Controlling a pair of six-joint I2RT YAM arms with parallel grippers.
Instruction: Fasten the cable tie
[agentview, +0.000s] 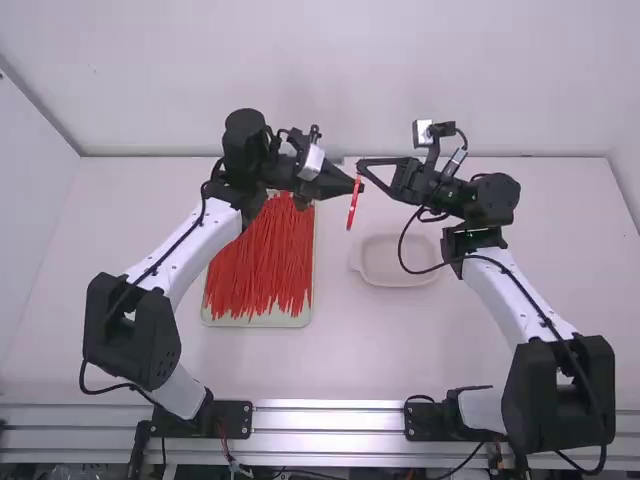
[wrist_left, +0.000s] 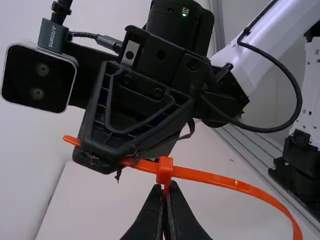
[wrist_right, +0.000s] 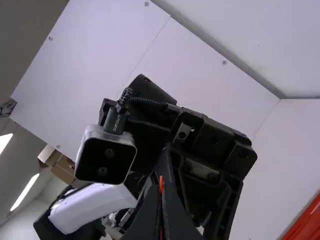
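I take the white dish as my mark. The table in front of it gives a gripper room to pass. Left of it the tray of red ties blocks the surface, leaving a narrow lane between. Above that lane, behind the dish's left rim, the left gripper and right gripper meet with a cable tie dangling; its clearance looks fair, though I can't be sure.

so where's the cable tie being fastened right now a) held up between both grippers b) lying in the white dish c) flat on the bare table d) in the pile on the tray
a: the cable tie hangs in the air, pinched by the left gripper and the right gripper.
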